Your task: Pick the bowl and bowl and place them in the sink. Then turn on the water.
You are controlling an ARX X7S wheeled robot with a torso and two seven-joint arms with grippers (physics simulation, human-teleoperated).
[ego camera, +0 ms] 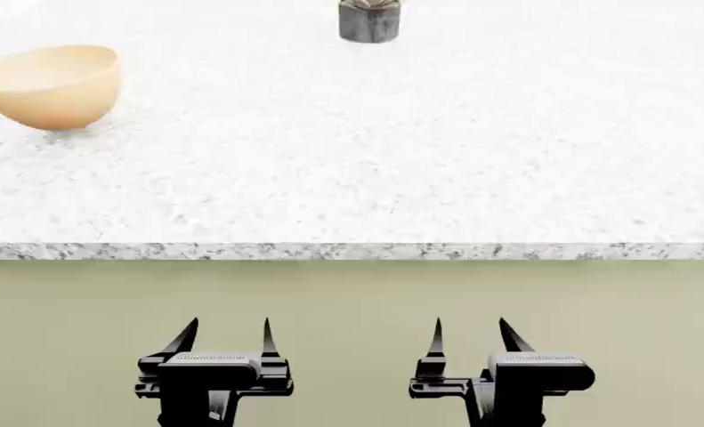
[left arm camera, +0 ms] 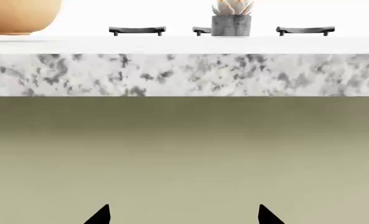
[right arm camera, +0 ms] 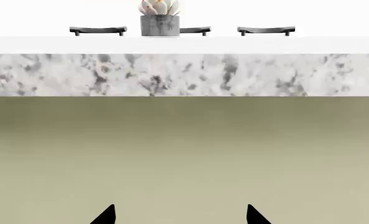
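Currently your left gripper and right gripper both hang released and empty below the speckled counter, in front of the olive cabinet face. The peach-tan bowl sits upright on the counter at your ten o'clock, well apart from the grey plant pot at twelve.

Peach bowl cropped in left wrist view; plant pot top cut off.
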